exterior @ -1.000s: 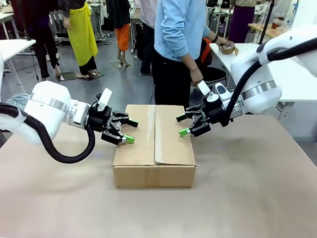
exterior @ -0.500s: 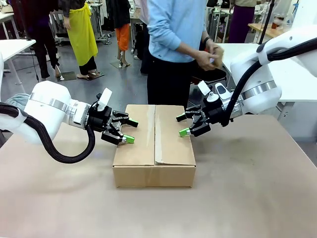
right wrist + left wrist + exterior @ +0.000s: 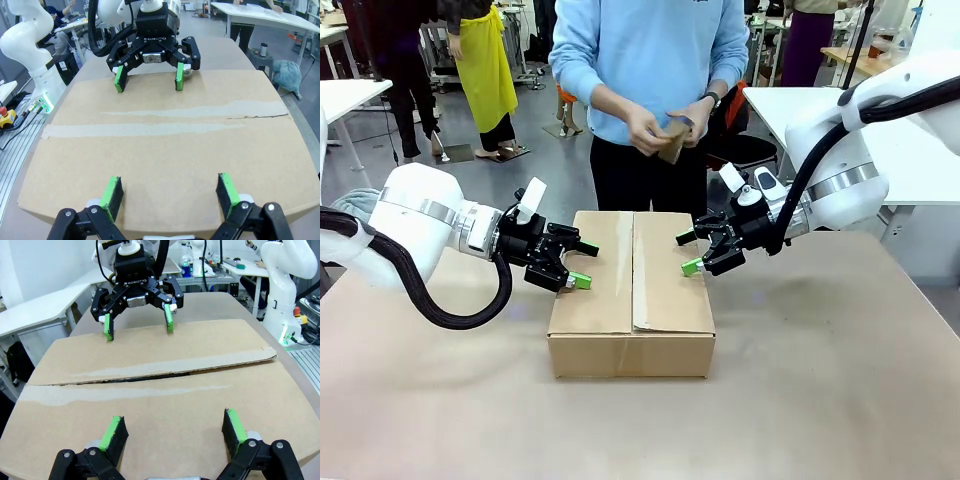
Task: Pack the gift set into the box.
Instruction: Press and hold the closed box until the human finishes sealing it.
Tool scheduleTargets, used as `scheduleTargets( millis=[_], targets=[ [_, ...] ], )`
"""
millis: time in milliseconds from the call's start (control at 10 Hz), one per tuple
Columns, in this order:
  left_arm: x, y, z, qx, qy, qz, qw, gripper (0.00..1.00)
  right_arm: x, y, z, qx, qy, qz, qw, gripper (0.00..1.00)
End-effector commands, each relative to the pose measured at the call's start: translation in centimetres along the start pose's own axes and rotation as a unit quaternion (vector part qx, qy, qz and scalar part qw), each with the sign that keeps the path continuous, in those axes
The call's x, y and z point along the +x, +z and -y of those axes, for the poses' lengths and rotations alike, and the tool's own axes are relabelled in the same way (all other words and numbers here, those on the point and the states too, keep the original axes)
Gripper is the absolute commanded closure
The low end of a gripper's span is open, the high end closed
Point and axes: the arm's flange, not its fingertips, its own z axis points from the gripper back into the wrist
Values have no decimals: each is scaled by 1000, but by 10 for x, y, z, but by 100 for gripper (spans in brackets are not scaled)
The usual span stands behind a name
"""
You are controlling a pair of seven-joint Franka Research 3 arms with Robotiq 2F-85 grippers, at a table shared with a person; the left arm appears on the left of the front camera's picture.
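The box (image 3: 632,290) sits in the middle of the worktop (image 3: 840,380) with its top flaps folded down flat, the seam between them running away towards the person. The gift set is out of sight, so I cannot tell where it is. The left gripper (image 3: 577,262) hovers over the box's left edge with its fingers spread wide and nothing between them, and the right gripper (image 3: 691,253) does the same over the right edge, also spread and empty. From the left wrist camera the green pads (image 3: 113,433) hang just above the cardboard, with the other gripper facing them across the lid. At the far side the person (image 3: 650,70) in a light blue top stands just behind the box, both hands (image 3: 655,130) together around a small roll of brown tape (image 3: 674,138).
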Motion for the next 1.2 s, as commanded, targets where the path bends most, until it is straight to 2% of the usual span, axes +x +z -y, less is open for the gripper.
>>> scheduleTargets(
  millis=[0,1100],
  targets=[
    [-3,-1,2,-1,2,-2,1000,0,-1,-3,-1,-6,0,-7,1000,0],
    [-3,-1,2,-1,2,-2,1000,0,-1,-3,-1,-6,0,-7,1000,0]
  ],
)
